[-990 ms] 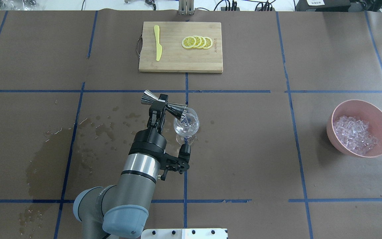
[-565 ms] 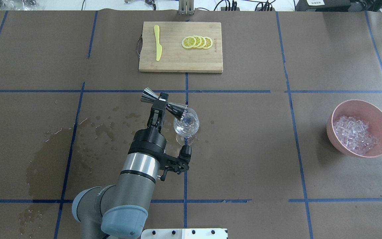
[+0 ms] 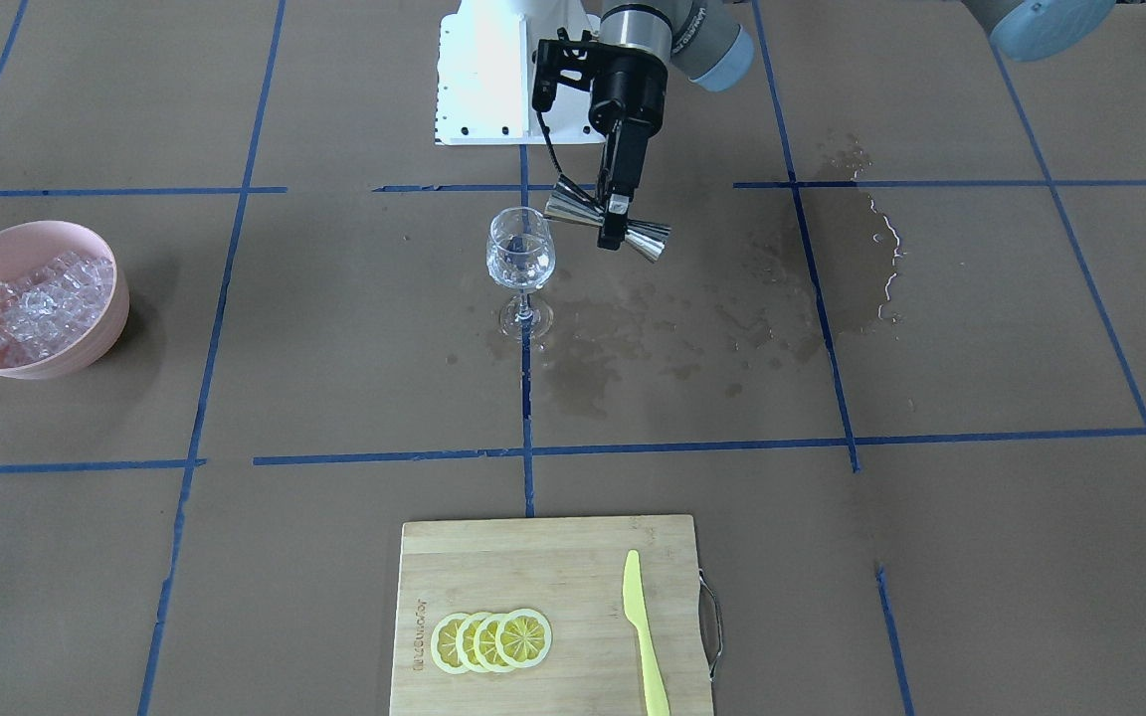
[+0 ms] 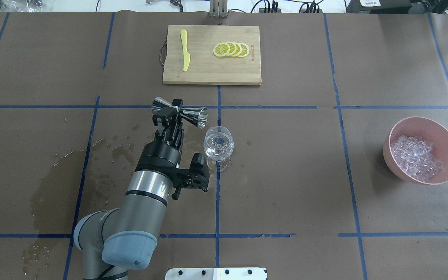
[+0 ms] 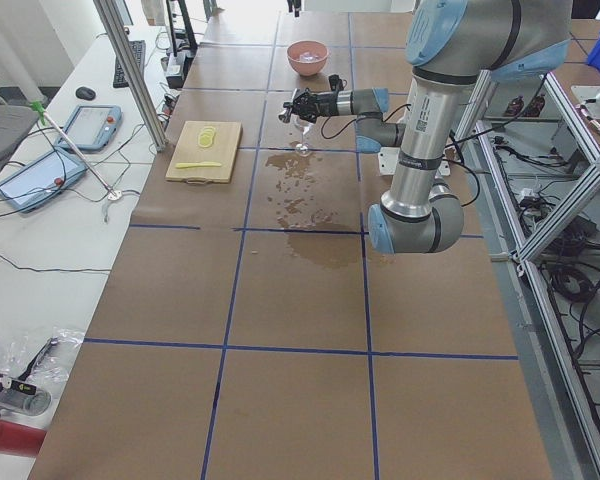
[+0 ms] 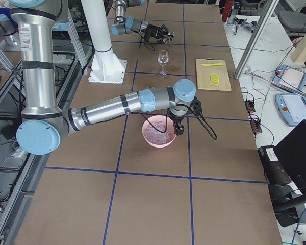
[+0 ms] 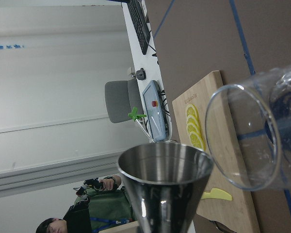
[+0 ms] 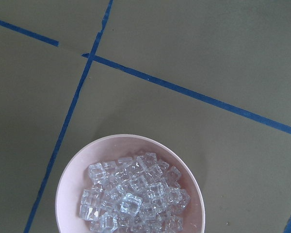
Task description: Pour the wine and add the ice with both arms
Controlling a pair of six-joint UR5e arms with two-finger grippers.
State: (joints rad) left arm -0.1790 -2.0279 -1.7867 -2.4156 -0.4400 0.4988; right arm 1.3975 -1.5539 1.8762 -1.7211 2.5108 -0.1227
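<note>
Pour looks done: the wine sits low in the glass, middle of the table. My left claw is clamped on the jigger at its waist. Its long axis is roughly level, across the table, with one mouth facing the glass rim, just beside it, not over it. Ice is all in the bowl, none visible in the glass. My right claw hangs over the bowl; can't tell its opening.

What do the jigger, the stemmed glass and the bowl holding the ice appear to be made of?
The jigger looks polished metal, probably steel: mirror-like reflections. The stemmed glass is clear glass or plastic, fully see-through. The bowl is matte opaque pink, likely plastic or ceramic.
</note>
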